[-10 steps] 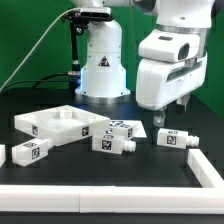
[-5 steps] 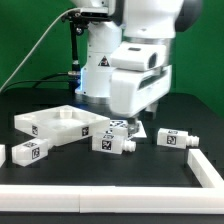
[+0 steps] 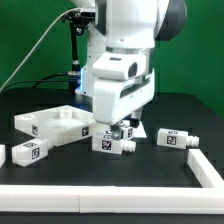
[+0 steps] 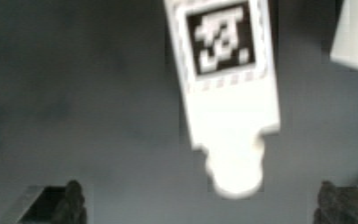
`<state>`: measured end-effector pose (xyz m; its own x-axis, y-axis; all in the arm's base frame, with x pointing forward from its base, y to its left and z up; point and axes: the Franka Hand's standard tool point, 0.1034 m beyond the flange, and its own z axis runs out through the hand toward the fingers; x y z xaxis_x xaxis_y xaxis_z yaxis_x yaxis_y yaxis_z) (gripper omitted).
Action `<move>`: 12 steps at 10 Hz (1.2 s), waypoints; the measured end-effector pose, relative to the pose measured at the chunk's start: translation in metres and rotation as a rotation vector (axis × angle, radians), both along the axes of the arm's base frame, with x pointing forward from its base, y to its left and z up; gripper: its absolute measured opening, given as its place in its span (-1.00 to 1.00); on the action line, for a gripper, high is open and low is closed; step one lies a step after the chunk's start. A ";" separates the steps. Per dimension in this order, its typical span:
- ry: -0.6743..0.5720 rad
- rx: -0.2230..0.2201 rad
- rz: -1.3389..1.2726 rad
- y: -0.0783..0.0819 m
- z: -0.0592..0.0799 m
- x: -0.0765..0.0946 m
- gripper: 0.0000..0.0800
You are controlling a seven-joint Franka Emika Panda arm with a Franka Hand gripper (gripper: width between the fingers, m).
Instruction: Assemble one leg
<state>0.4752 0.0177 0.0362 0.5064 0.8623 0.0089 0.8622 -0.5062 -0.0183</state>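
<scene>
Below the wide-spread claw (image 4: 201, 207) lies a tagged white oblong leg (image 4: 222, 95), peg-tipped.

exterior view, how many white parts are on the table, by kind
legs: 4, one partly hidden
large flat square piece: 1
white bit cut off at the exterior view's left edge, kind unclear: 1
total: 6

End effector (image 3: 122, 128) now above middle leg (image 3: 112, 143)
</scene>
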 end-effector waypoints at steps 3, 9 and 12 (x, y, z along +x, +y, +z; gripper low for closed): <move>0.000 0.011 0.009 -0.014 -0.027 -0.025 0.62; 0.004 0.012 -0.001 -0.019 -0.031 -0.025 -0.35; 0.010 -0.002 0.021 0.002 0.007 -0.010 -0.34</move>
